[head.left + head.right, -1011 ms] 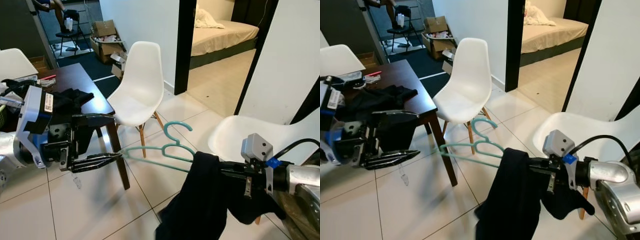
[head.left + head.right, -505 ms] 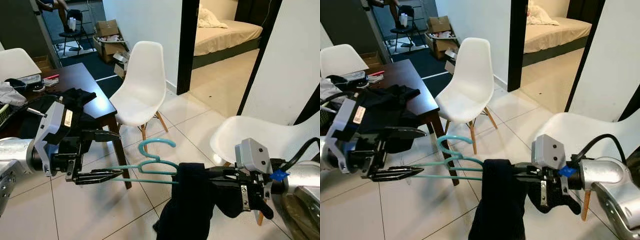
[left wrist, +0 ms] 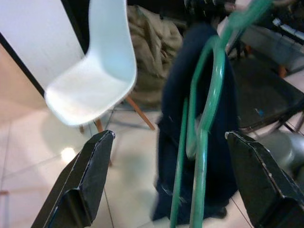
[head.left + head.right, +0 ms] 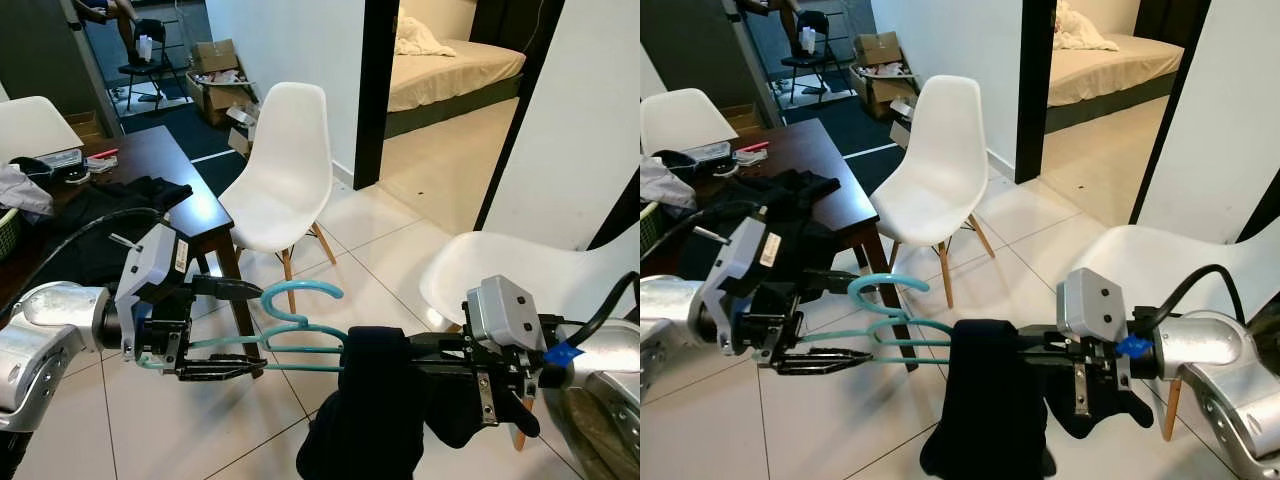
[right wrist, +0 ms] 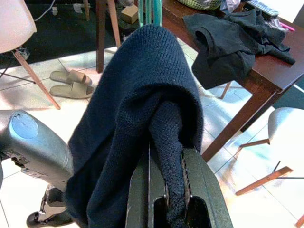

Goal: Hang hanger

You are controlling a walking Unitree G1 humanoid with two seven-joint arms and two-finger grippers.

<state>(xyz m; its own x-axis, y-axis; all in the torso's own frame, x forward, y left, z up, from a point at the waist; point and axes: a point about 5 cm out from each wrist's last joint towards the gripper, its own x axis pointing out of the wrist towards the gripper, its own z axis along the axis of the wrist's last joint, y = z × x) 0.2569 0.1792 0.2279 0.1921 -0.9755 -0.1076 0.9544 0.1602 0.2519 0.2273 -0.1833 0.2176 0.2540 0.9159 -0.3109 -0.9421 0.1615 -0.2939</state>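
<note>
The left gripper (image 4: 225,330) is held spread, one black finger above and one below the near end of the teal hanger (image 4: 290,330); in the left wrist view the hanger's bars (image 3: 202,142) run through the gap between both fingers (image 3: 85,183) without visible contact. The right gripper (image 5: 164,190) is pressed together on a fold of the dark navy knitted garment (image 5: 137,109), which is draped over its fingers and hangs down toward the tiled floor (image 4: 250,420). The hanger is held level in the air between the two arms, its far end hidden in the garment and its hook (image 4: 300,293) pointing up. A white shell chair (image 4: 285,170) is located behind the hanger, beside a dark wooden table (image 4: 165,160) on which black clothing (image 4: 130,200) lies. A second white chair (image 4: 520,270) is located behind the right arm. A bed (image 4: 440,65) is visible through the doorway.
</note>
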